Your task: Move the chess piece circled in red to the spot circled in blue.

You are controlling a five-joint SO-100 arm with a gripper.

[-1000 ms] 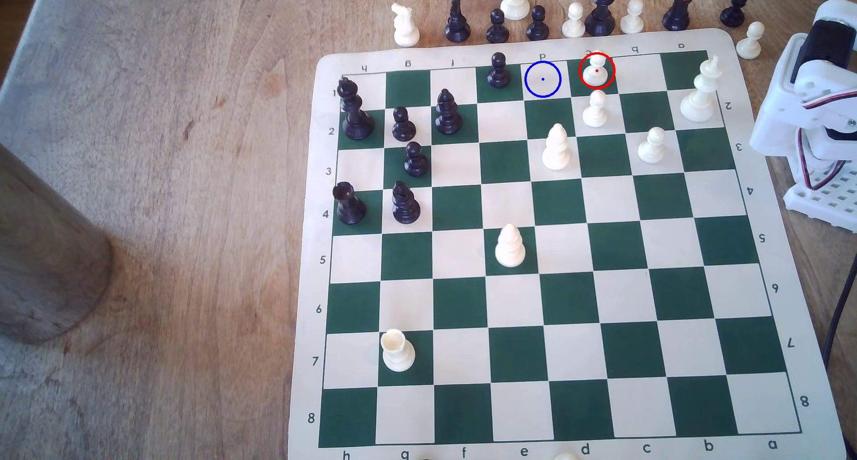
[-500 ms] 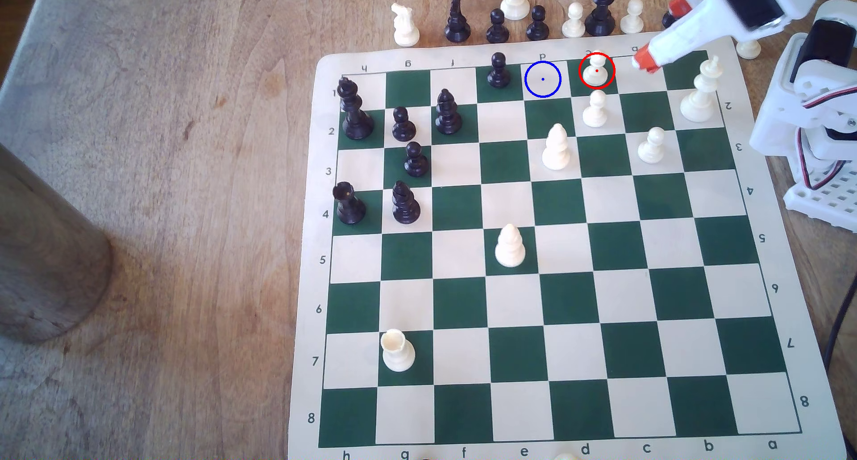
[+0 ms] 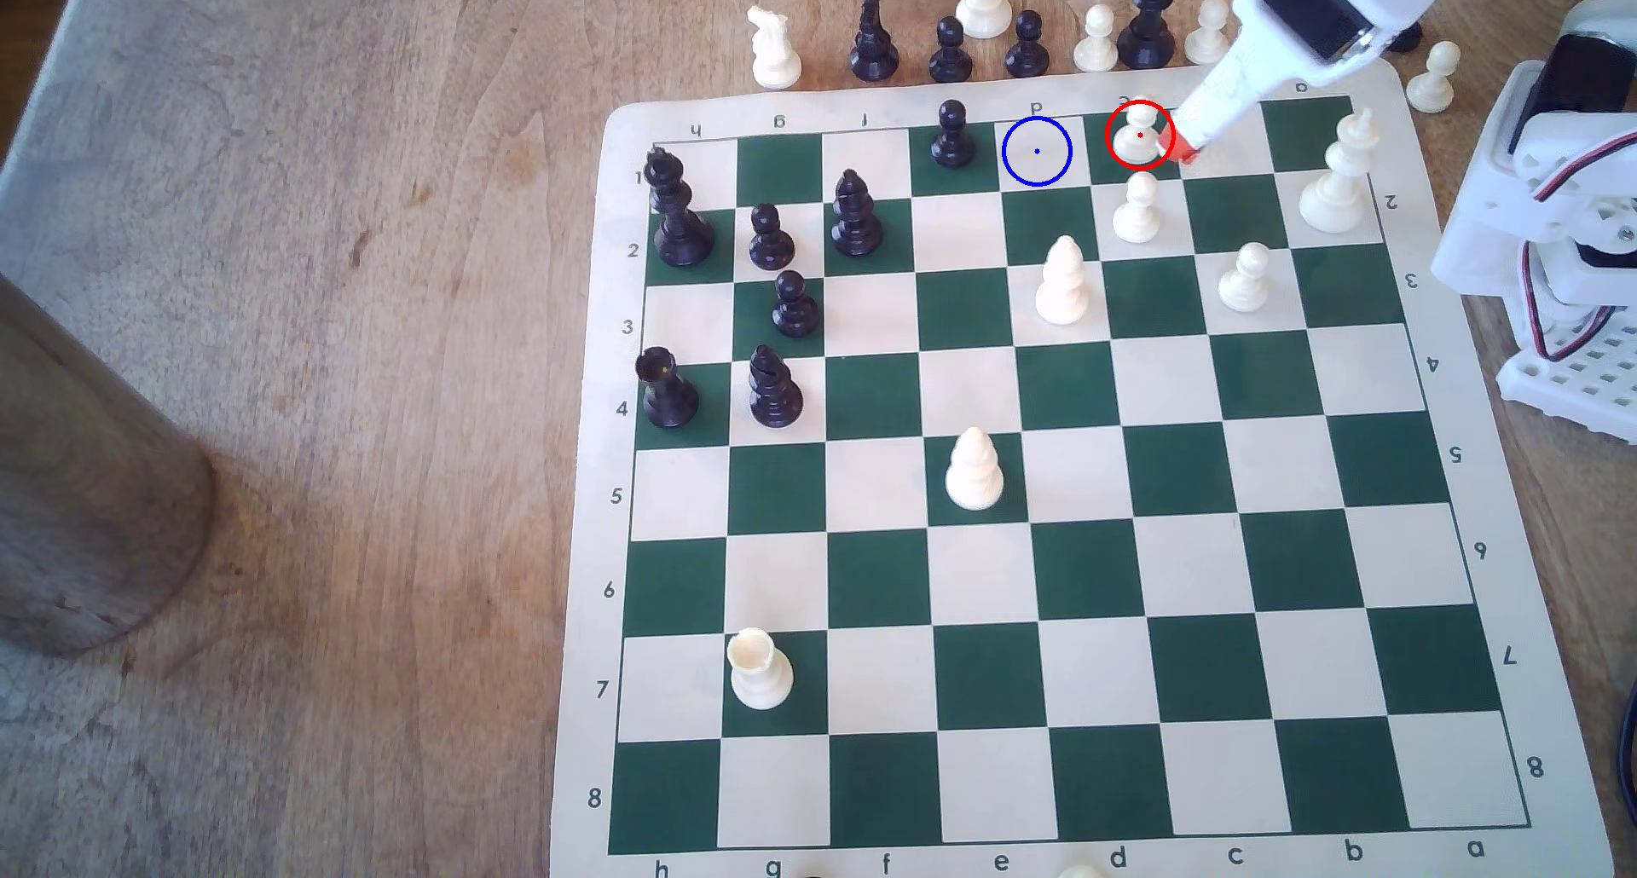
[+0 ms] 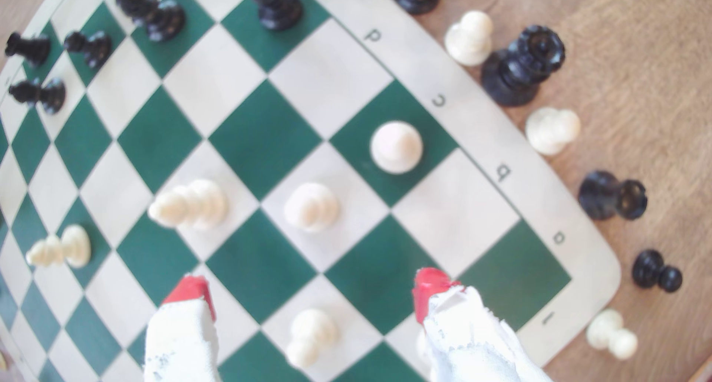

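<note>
- The small cream-white plastic pawn with the round ball head (image 3: 1139, 134) is standing upright on a dark green square in the board's far row, inside the drawn red ring; in the wrist view (image 4: 397, 147) it is being seen almost straight down its length, so its long axis is vertical and its head is pointing up.
- The white hand with red-tipped fingers (image 4: 312, 289) is spread wide, gripping nothing; one red fingertip (image 3: 1183, 154) is sitting just beside the pawn on the exterior view's right, seemingly not yet around it.
- The fingers are probably being held apart so that they can straddle the pawn's thin collar from both sides.
- The cream-white square marked by the thin blue ring and centre dot (image 3: 1036, 150) is lying bare, next to the pawn's square on the exterior view's left, so a short sideways carry looks enough.
- A second cream pawn (image 3: 1136, 210) is standing on the adjoining square nearer the camera, and a black pawn (image 3: 952, 134) is flanking the blue-ringed square's other side, leaving little slack.
- Spare pieces are lining the wooden counter (image 3: 354, 223) beyond the green-and-cream roll-up chess mat (image 3: 1470, 577).
</note>
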